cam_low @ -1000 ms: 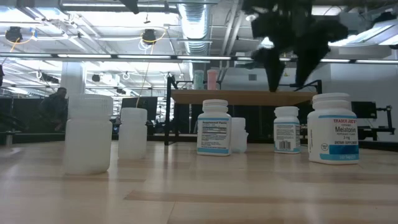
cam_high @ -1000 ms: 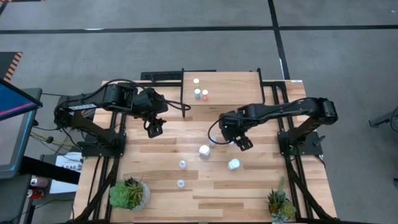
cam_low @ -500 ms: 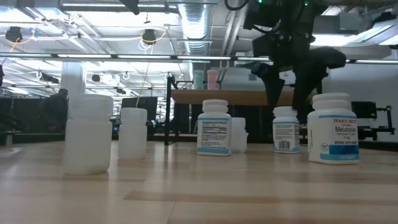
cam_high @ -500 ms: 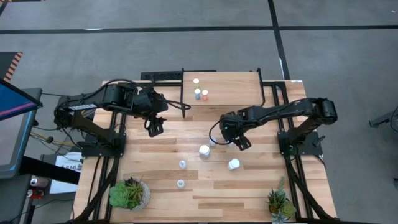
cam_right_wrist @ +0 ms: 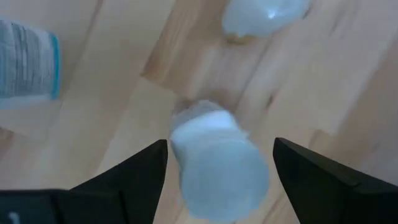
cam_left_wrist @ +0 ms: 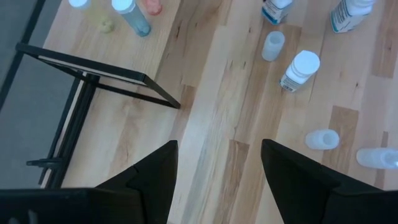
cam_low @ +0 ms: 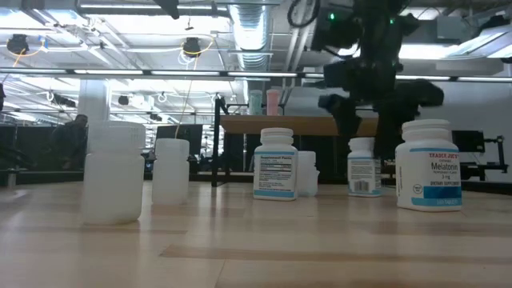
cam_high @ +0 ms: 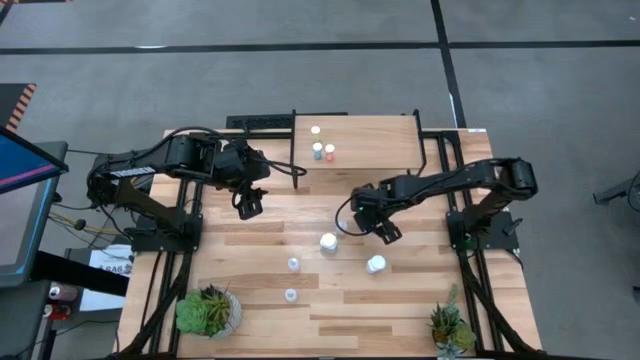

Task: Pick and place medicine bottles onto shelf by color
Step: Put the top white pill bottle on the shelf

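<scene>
My right gripper point(cam_high: 385, 229) is open and low over the table's middle right. Its fingers stand on either side of a small white-capped labelled bottle point(cam_right_wrist: 217, 162) that stands upright on the table, also seen in the low view point(cam_low: 364, 166). I see no touch. My left gripper point(cam_high: 248, 205) is open and empty above the table's left part. Two large white bottles point(cam_high: 328, 242) point(cam_high: 376, 264) and three small translucent ones point(cam_high: 294, 264) point(cam_high: 290, 296) stand on the table. The shelf point(cam_high: 370, 140) at the far edge bears a white point(cam_high: 315, 130), a pale blue point(cam_high: 318, 150) and an orange bottle point(cam_high: 330, 151).
Two potted green plants stand at the near corners point(cam_high: 208, 310) point(cam_high: 450, 328). The shelf's thin black legs point(cam_left_wrist: 99, 68) stand on the table near my left gripper. Bare wood lies to the near side of the bottles.
My right gripper has come down over the small labelled bottle, staying open, so that its fingers now stand on either side of the bottle's cap.
</scene>
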Motion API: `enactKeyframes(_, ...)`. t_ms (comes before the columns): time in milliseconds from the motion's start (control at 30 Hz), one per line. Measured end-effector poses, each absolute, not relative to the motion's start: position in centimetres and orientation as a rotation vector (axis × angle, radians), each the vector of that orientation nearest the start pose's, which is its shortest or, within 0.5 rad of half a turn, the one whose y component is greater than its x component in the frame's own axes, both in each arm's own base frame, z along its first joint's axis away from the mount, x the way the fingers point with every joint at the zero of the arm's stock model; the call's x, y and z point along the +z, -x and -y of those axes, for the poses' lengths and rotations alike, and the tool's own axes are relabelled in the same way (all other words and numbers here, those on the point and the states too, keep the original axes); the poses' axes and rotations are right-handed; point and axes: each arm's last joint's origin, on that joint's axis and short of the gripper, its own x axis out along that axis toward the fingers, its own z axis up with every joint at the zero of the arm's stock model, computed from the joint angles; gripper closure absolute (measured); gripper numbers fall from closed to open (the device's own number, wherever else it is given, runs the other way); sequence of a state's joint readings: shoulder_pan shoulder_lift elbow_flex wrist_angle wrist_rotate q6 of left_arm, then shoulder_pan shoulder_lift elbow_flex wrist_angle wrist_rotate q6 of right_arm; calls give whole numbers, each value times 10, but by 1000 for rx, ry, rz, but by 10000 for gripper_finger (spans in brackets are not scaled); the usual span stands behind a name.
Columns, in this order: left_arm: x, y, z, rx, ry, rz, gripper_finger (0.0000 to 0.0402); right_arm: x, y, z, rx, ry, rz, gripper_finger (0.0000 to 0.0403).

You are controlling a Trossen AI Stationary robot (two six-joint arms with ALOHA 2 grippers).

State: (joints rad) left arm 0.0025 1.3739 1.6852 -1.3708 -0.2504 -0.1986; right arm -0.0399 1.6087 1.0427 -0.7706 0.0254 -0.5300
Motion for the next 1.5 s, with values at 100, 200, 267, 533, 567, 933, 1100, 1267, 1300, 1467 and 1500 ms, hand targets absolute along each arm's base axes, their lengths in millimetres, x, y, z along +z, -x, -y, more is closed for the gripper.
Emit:
enactKeyframes(100,411,-230,-8,332,49,-1025,184,181,-293,12,314,433,-1369,90)
enactKeyframes(200,411,-230,-8,329,52,-1024,184,178,-297,13,301,415,-1382,92)
enactKeyframes(267,411,-230,-8,325,54,-1024,184,180,-298,13,292,405,-1378,97)
enactKeyframes(533,411,-231,-8,325,54,-1024,184,192,-300,13,283,402,-1361,125)
enactKeyframes(567,411,-230,-8,325,54,-1023,184,192,-299,13,279,395,-1366,130)
enactKeyframes(933,412,-231,-8,325,55,-1014,184,192,-297,12,191,268,-1397,221)
enactKeyframes(1100,413,-233,-8,323,59,-988,184,209,-295,16,208,131,-1435,236)
enactKeyframes(1267,413,-234,-8,323,60,-983,184,248,-289,22,191,92,-1437,224)
enactKeyframes(1300,413,-234,-8,323,60,-983,184,259,-288,23,184,92,-1420,223)
enactKeyframes(1467,413,-234,-8,323,60,-982,184,314,-270,33,144,78,-1320,234)
enactKeyframes(1500,413,-234,-8,323,60,-982,184,324,-265,37,128,72,-1296,236)
